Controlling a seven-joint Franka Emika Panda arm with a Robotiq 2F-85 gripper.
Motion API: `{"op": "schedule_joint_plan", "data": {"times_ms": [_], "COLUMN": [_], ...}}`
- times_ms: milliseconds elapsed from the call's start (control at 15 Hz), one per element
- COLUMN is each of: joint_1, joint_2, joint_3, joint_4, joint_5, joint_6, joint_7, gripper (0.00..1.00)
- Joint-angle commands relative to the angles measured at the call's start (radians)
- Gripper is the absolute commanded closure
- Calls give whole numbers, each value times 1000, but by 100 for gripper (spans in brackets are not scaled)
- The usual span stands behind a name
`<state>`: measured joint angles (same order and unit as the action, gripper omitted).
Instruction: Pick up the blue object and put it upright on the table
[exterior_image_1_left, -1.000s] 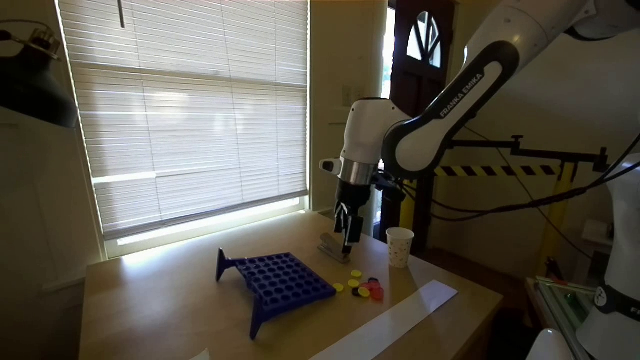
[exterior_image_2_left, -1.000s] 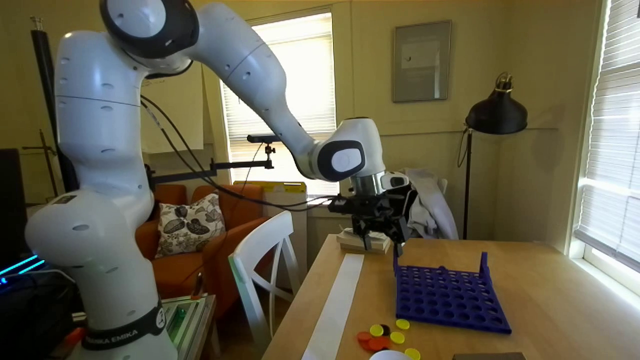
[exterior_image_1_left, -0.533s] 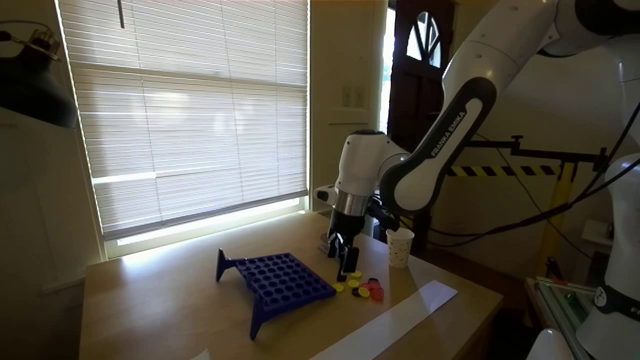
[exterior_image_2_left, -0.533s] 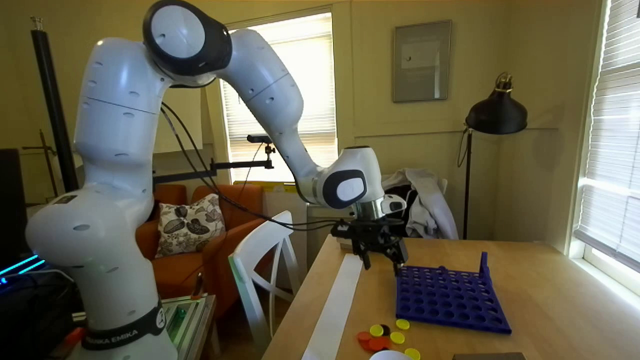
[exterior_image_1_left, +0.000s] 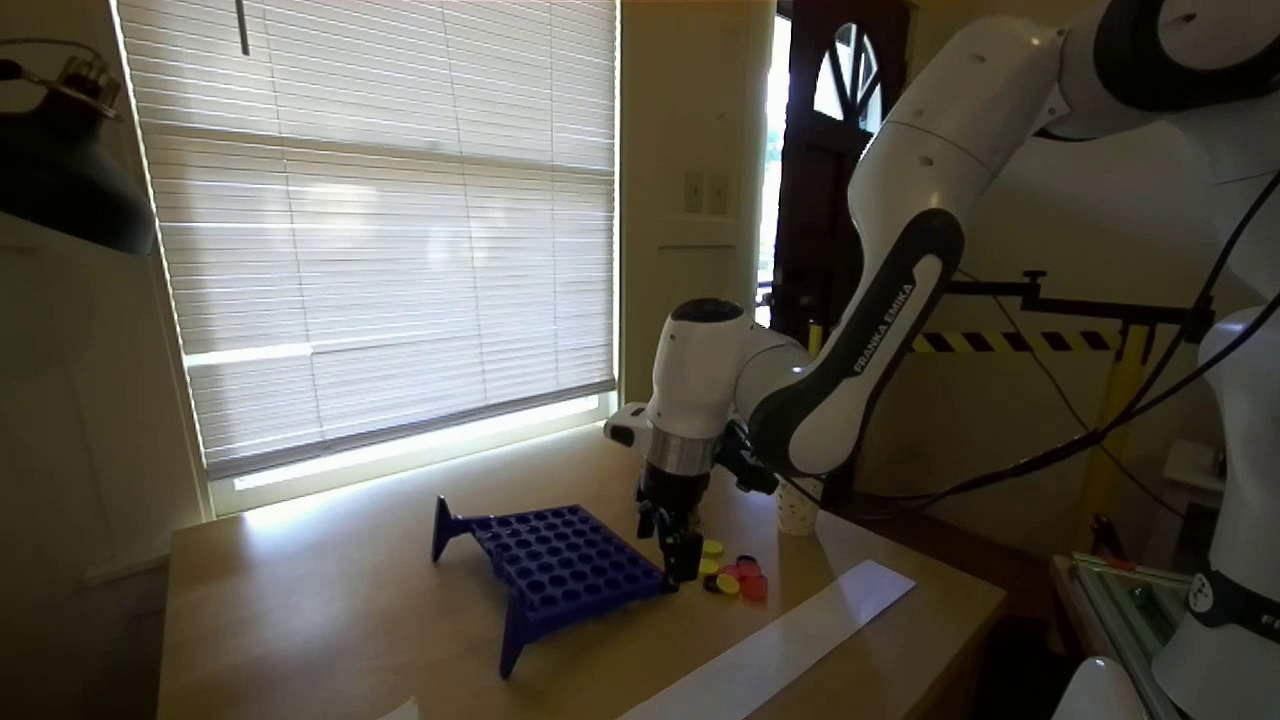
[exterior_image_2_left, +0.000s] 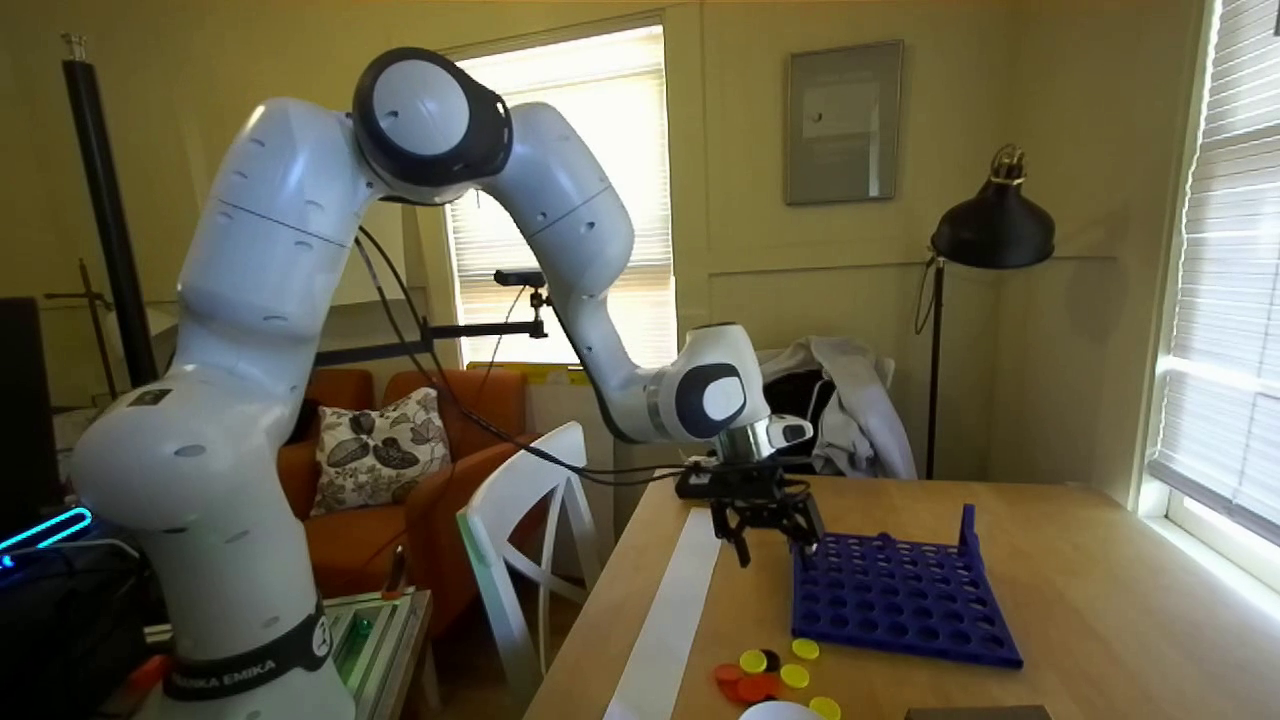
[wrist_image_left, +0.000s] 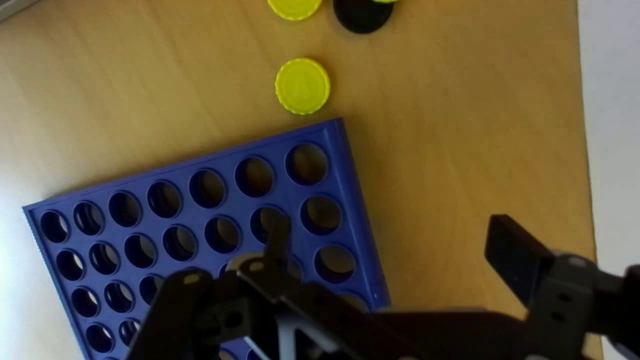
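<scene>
The blue object (exterior_image_1_left: 570, 560) is a dark blue grid rack with rows of round holes. It lies nearly flat on the light tan table (exterior_image_1_left: 330, 600), with the legs at its far end from my arm's view standing out across the board. It also shows in an exterior view (exterior_image_2_left: 900, 605) and in the wrist view (wrist_image_left: 352, 215). My gripper (exterior_image_2_left: 776, 556) is open and low at the rack's edge. In the wrist view my gripper (wrist_image_left: 390, 225) has one finger over the rack's holes and the other over bare table, with the rack's edge between them. Contact cannot be told.
Several yellow, red and black discs (exterior_image_2_left: 795, 676) lie beside the rack. A patterned white cup (exterior_image_1_left: 798, 512) stands behind them, partly hidden by the arm. A long white strip (exterior_image_1_left: 780, 650) runs along the table's side. A white chair (exterior_image_2_left: 530, 500) stands by the table.
My gripper has moved down and toward the rack, from above the table near the stapler to the rack's edge. The rack and discs have not moved.
</scene>
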<state>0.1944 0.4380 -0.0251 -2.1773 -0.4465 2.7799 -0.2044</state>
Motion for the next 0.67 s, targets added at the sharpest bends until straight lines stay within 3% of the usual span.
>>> {"op": "schedule_joint_plan", "data": {"times_ms": [0,200,267,467,600], "joint_1": [61,104,61,79,124], "joint_2": [73,103,63,82,78], "joint_3": [-53,-85,-46,-58,-118], "joint_4": [74,119,69,96,97], "joint_5": [-84,-132,-88,-101,-167], "joint_6": [17,0,-3,-3,-5], "joint_7": [92,128,84,98,149], "gripper": [0,0,0,0,0]}}
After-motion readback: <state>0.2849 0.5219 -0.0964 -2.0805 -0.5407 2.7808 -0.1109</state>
